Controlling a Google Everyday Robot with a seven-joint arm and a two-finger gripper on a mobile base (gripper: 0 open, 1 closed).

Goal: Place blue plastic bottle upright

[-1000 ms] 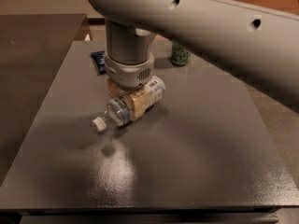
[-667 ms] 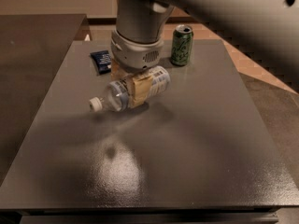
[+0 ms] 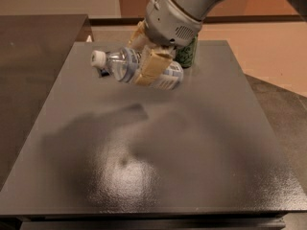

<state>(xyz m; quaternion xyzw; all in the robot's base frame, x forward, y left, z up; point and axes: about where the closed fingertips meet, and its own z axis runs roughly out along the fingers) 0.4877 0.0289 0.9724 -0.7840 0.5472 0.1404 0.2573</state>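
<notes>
Claw: the claw [image 3: 147, 56] hung over the far half of the counter [image 3: 158, 176], its tan fingers [image 3: 152, 65] pinching the blue plastic bottle [image 3: 121, 65] around the middle.
Bottle: it was in the air, clear of the counter, lying almost level, with its white cap [image 3: 98, 58] pointing left and slightly up.
Nearby: a green can [image 3: 188, 55] stood just behind the claw, partly hidden by it.
Risk, tipping: the bottle was far from upright; released like this, it would likely drop on its side and roll.
Risk, slipping: the smooth, round body could twist in the pinch as the wrist turned it.
Risk, collision: swinging the bottle's base round could knock the can over, since it stood so close.
Change: a second earlier the bottle lay low at the counter with its cap toward the near left; since then it had been lifted and swung, throwing a broad shadow below.
</notes>
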